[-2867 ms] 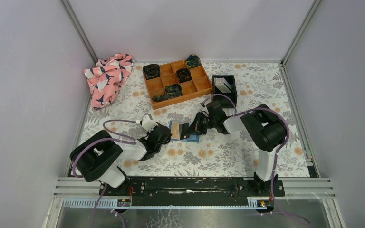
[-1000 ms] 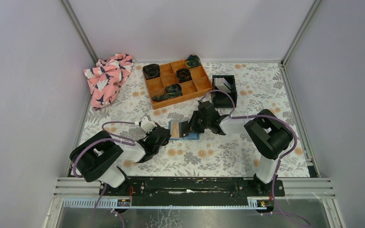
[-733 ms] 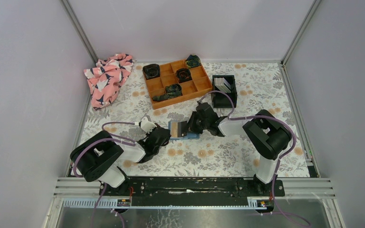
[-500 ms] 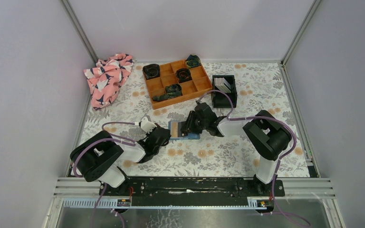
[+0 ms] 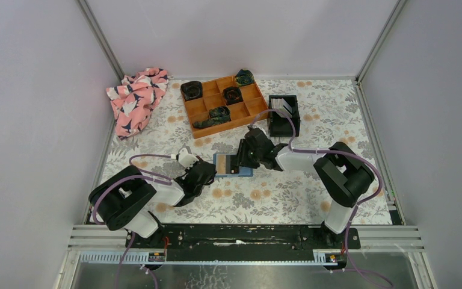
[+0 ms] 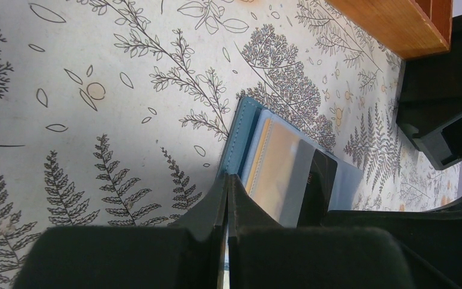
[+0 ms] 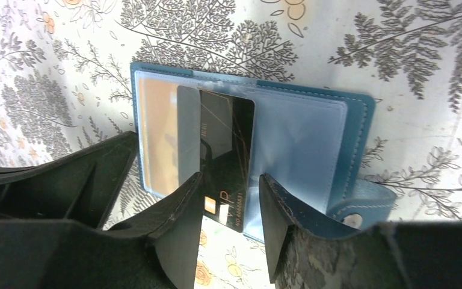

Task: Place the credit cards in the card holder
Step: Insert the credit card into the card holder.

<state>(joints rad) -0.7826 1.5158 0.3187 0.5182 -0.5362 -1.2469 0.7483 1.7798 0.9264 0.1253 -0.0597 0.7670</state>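
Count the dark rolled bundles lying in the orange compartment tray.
4 bundles in the tray: one in its far-left corner, one in its far-right corner, one near the middle, and one at the near side, trailing a dark strip. The walls could hide more.

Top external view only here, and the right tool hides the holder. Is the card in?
Observer: Partly. On the right wrist view the dark card sits part way in the holder's clear pocket, with its near end sticking out.
Operator: Is the right tool gripping it?
Observer: No. The right tool is open, with a finger on each side of the card's near end.
Operator: And the left tool?
Observer: The left tool is shut, its tips at the holder's teal edge. I cannot tell whether they pinch it.
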